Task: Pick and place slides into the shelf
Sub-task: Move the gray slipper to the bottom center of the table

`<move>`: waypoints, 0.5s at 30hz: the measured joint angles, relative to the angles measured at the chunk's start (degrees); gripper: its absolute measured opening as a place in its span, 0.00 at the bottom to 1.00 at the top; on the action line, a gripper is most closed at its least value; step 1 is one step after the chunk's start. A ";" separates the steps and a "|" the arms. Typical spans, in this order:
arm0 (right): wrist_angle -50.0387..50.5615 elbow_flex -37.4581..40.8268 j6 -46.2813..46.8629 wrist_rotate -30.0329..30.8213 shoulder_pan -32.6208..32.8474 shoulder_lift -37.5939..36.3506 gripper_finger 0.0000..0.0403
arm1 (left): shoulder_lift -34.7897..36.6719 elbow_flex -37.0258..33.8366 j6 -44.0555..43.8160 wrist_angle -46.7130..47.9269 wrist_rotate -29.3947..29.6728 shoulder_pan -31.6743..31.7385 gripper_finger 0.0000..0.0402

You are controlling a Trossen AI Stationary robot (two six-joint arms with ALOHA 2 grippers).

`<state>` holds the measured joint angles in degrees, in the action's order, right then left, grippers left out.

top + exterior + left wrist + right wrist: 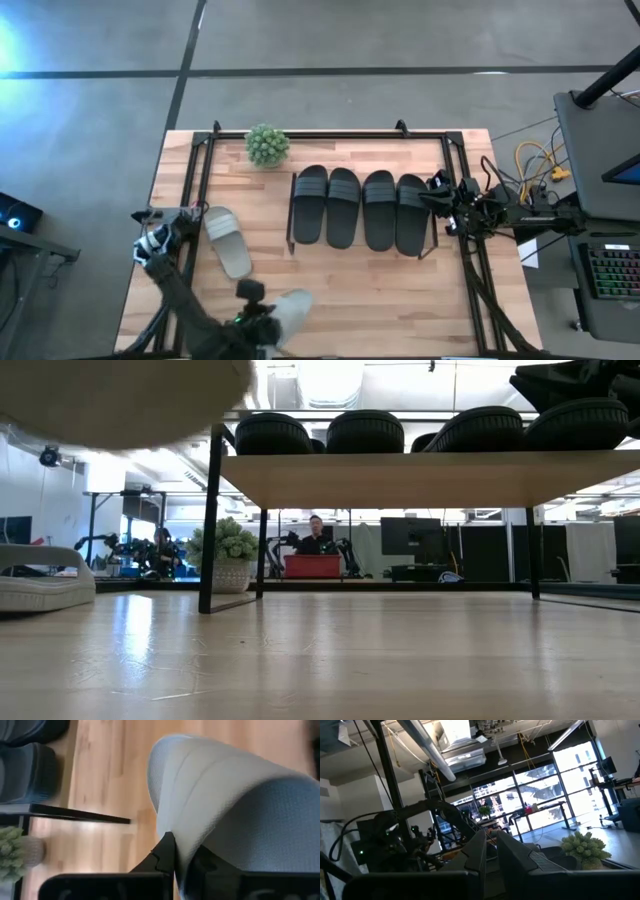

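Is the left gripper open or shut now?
Shut on the pale slide: the left gripper pinches its edge near the table's front.

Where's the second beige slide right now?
High view: beige slide near the table's front edge, clamped in the left hand, below-right of the other beige slide.

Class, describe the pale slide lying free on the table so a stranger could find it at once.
Start at the wooden table and find the shelf carrying four black slides. On the bare wood beside the shelf, on the left arm's side, lies the pale slide. Unlike the other pale slide, clamped in the left gripper at the table's near edge, nothing holds it.
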<state>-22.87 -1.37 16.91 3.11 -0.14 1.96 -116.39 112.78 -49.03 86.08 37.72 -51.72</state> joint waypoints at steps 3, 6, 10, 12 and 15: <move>0.00 0.00 0.01 0.00 0.00 0.01 0.10 | -1.44 -0.12 1.71 -0.53 0.01 3.74 0.00; -0.01 0.00 0.00 0.00 -0.01 0.04 0.10 | -2.95 0.68 1.79 -0.61 -0.11 6.75 0.00; 0.00 0.00 0.00 0.02 0.00 0.02 0.10 | -5.46 3.36 1.55 -2.57 -1.33 9.60 0.00; 0.00 0.00 0.00 0.00 0.00 0.02 0.10 | -6.78 5.28 1.43 -3.84 -1.11 10.33 0.00; -0.01 0.00 0.00 0.00 -0.01 0.02 0.10 | -9.77 8.86 1.35 -4.74 -0.26 11.05 0.00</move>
<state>-22.89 -1.37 16.91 3.12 -0.15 1.98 -126.16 121.63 -47.68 81.35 37.46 -40.67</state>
